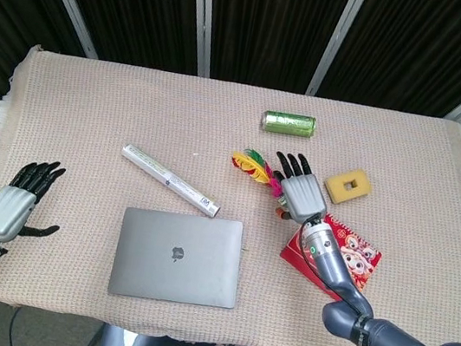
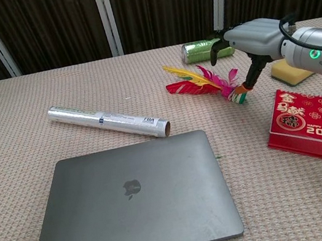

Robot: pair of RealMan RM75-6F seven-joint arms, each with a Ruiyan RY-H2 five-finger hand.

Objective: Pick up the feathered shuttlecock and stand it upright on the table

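On my screens, non-task stock on the surface (image 1: 93, 99), which is covered by a beige woven cloth:

- Closed grey laptop (image 1: 178, 256), lid up, at the near edge, left of centre.
- Silver foil roll (image 1: 170, 180), lying on its side, slanting just beyond the laptop's far edge; I cannot tell whether they touch.
- Green drinks can (image 1: 288, 123), on its side, toward the far edge.
- Yellow sponge block (image 1: 348, 185) with a square hole, lying flat, right of centre.
- Red 2026 calendar (image 2: 315, 128), near right, nearer me than the sponge.
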